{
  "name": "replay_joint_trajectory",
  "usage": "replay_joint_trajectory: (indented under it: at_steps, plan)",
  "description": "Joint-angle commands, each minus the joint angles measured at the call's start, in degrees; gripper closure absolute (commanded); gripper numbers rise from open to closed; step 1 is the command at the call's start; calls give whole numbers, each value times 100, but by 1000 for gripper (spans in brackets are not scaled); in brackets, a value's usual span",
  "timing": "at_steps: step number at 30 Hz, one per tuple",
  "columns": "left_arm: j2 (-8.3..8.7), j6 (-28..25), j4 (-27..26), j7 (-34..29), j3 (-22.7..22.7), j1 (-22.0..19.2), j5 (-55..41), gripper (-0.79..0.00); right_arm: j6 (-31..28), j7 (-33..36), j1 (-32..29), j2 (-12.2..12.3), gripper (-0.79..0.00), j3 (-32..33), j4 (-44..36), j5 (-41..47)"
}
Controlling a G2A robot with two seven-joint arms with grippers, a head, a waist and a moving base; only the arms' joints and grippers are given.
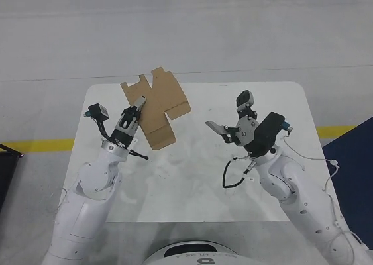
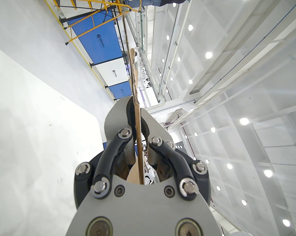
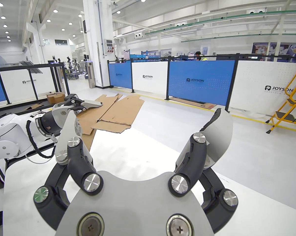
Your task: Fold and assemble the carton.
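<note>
Carton point(image 1: 166, 99), flat from above, appears edge-on at the wrist, clamped in left gripper point(image 2: 135, 114); right gripper point(image 3: 145, 124) gapes empty.

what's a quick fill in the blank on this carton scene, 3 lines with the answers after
1. The left tool is ____ on an edge of the carton.
2. The right tool is ____ and holds nothing, above the table.
3. The carton is a ____ sheet, not yet folded into a box.
Missing words: shut; open; flat.
</note>
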Motion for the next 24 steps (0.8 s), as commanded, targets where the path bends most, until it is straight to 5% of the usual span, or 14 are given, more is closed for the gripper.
replay_joint_trajectory:
  at_steps: [1,3,4,6,9,10,13,16,24]
  plan:
    - [-2,-9,-11,17,-2,-1,1,0,-131,639,-64,-82,-785,-205,262,2543]
    - [-6,-59,-12,70,-12,-3,87,0,-25,1238,-49,-146,-711,-333,344,4165]
    - [-11,-125,-14,90,-2,-7,155,0,195,1659,77,-173,-560,-312,427,4951]
    - [-16,-232,-17,61,25,-16,205,0,387,2120,171,-201,-394,-367,494,5553]
    - [-19,-426,-33,-48,85,-39,436,0,536,2374,290,-264,-419,-408,607,6369]
    - [-19,-480,-35,-84,104,-51,564,0,523,2359,330,-300,-563,-417,661,6765]
    - [-28,-520,-49,-73,158,-67,725,0,430,2528,454,-367,-523,-482,740,7364]
    - [-43,-478,-48,-13,194,-71,685,0,307,2715,519,-420,-388,-550,760,7835]
    - [-74,-393,-34,-26,323,-109,775,0,1,2993,539,-520,-348,-688,738,8208]
